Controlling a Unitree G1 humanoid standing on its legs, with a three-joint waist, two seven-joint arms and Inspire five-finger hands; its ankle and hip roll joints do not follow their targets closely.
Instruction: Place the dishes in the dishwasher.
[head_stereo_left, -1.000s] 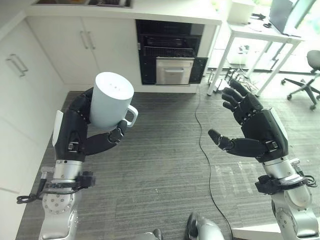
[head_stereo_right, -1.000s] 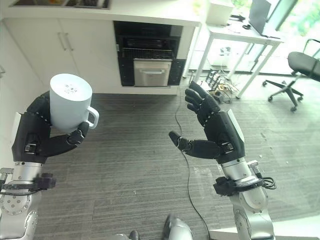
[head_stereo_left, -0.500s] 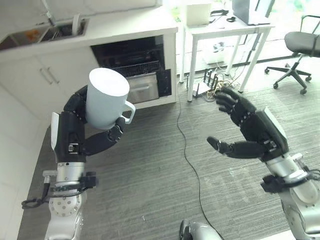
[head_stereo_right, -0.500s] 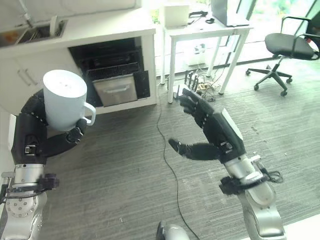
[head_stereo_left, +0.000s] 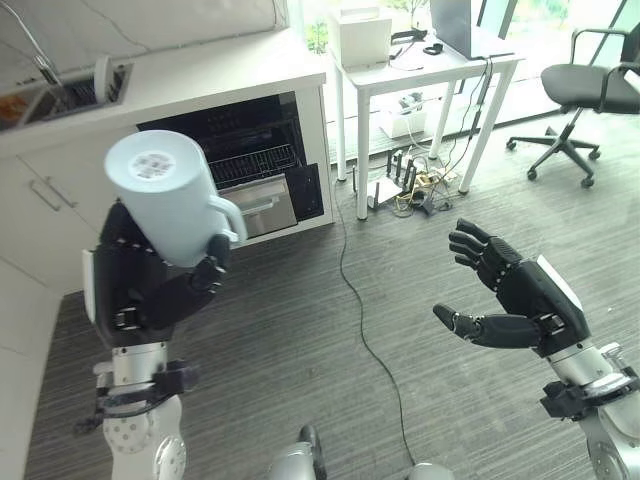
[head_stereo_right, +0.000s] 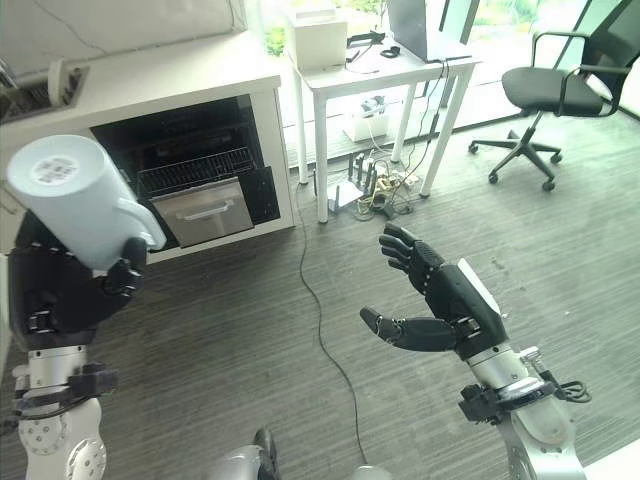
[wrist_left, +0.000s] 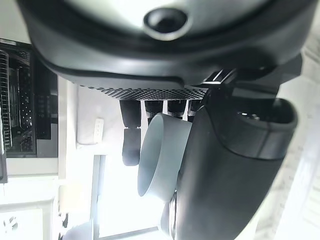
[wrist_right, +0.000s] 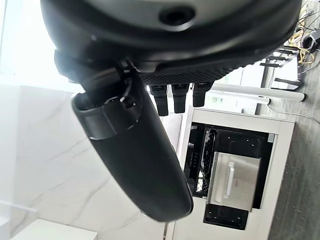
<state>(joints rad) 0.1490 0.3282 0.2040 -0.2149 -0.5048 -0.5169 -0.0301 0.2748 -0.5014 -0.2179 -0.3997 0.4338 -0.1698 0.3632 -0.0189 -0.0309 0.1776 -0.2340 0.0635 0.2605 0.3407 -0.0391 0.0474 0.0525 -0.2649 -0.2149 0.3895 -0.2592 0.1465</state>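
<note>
Mug (head_stereo_left: 170, 205) sits upside down in my left hand (head_stereo_left: 140, 290), fingers wrapped round it (handle by the thumb); right hand (head_stereo_left: 525, 305) spread and empty; dishwasher (head_stereo_left: 250, 165) open ahead.

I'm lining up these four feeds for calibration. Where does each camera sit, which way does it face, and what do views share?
Left eye view: on the head, looking down at grey floor, the open black dishwasher and white desk; both arms show, the left hand holding an upturned pale blue mug.
Right eye view: beside it, same scene; the right hand is open and empty.
Left wrist view: along the left hand at the mug's rim.
Right wrist view: along the right hand's thumb toward the dishwasher.
Shared: the dishwasher.
</note>
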